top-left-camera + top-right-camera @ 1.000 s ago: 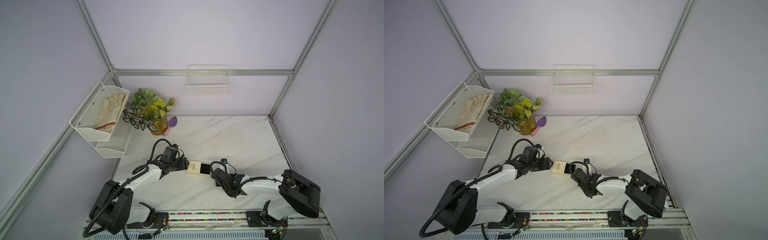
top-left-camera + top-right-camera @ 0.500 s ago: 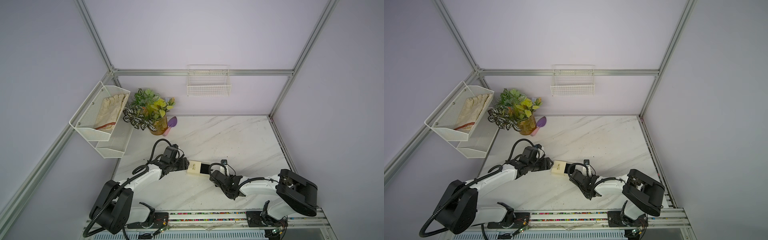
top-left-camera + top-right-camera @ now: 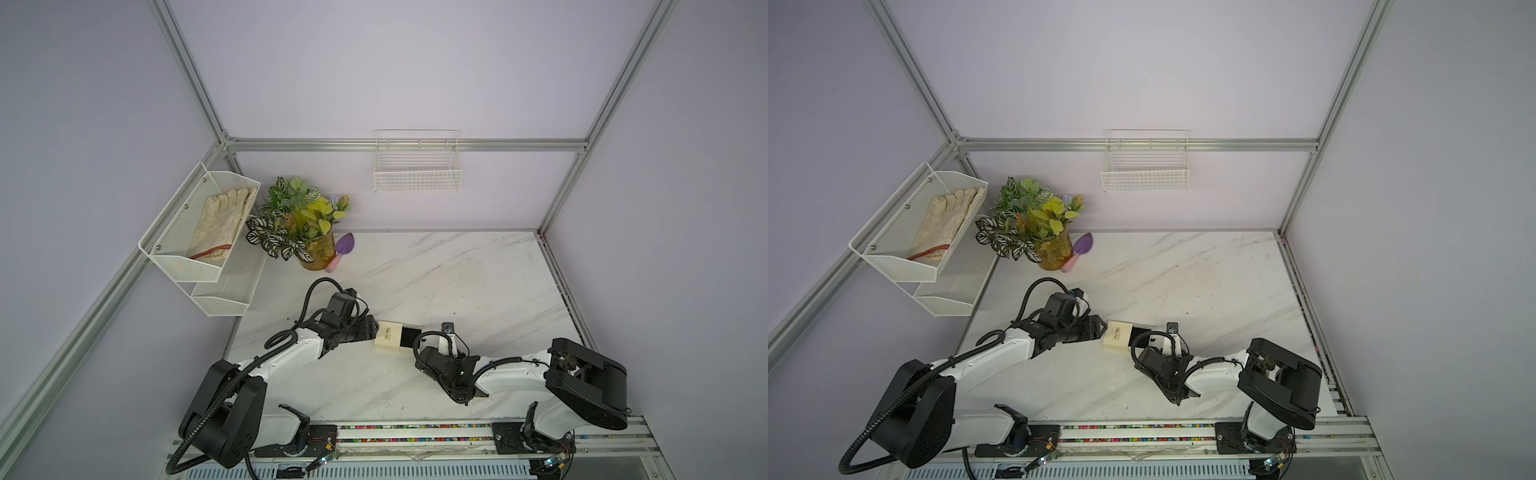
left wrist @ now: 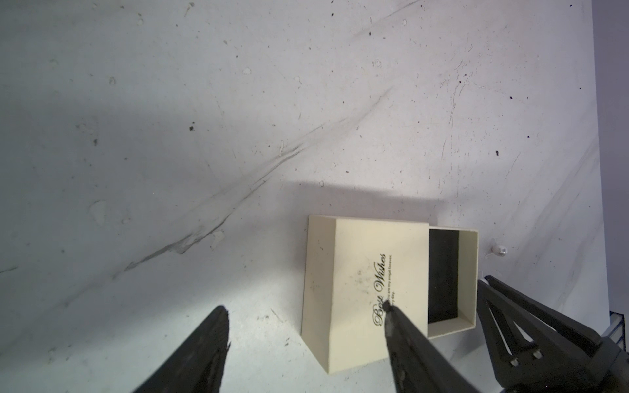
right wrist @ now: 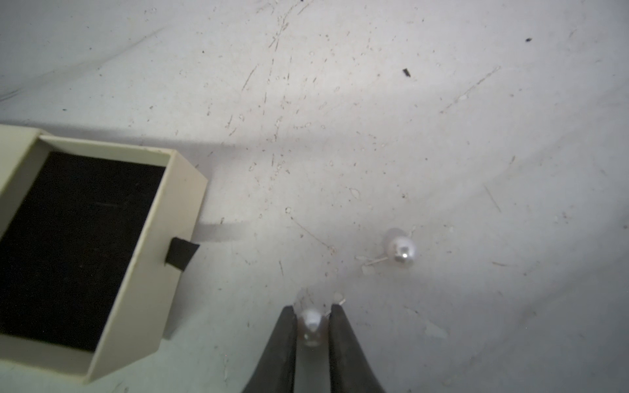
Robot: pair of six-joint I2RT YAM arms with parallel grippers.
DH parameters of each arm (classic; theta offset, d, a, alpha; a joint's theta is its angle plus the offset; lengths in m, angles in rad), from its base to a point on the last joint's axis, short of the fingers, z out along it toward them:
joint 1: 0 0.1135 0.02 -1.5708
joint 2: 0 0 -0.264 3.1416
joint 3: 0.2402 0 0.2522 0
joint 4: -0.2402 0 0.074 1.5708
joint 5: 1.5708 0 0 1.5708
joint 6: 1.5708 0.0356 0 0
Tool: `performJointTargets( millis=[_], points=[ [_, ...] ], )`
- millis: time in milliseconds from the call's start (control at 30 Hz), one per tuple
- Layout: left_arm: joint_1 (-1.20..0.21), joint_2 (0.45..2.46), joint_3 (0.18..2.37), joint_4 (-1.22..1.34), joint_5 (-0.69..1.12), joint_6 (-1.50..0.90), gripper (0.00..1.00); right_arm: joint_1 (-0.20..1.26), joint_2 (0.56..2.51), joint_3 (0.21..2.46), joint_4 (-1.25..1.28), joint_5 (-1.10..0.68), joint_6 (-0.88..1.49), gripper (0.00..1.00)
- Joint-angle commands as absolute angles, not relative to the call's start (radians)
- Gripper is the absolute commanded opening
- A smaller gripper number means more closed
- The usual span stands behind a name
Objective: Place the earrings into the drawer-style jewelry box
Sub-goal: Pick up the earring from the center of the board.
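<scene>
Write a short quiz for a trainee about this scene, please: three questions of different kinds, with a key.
1. True or false: an earring already lies in the tray of the box.
2. Which hovers with open fingers by the box: the left hand or the right hand?
3. How many earrings lie on the table free of any hand?
Key: 1. False: both are outside the tray. 2. The left hand. 3. One, the free earring; the right hand grips the other earring.
</scene>
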State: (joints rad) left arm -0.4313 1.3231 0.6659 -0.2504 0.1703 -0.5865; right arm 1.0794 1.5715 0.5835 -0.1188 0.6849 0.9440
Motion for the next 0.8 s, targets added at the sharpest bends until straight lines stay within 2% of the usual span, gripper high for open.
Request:
performJointTargets(
  millis=[0, 500, 767],
  points=[
    [-0.428, 1.332, 0.694, -0.230, 0.172, -0.577, 0.72, 1.084, 1.611, 0.543, -0.222, 0.633, 0.975, 0.19],
    [-0.428, 1.335, 0.695, -0.226, 0.169, -0.575, 0.72, 1.085, 1.593, 0.561, -0.253, 0.634, 0.982, 0.13],
    [-0.428, 1.331, 0.695, -0.226, 0.171, -0.577, 0.72, 1.083, 1.440, 0.589, -0.298, 0.652, 0.952, 0.12]
  ],
)
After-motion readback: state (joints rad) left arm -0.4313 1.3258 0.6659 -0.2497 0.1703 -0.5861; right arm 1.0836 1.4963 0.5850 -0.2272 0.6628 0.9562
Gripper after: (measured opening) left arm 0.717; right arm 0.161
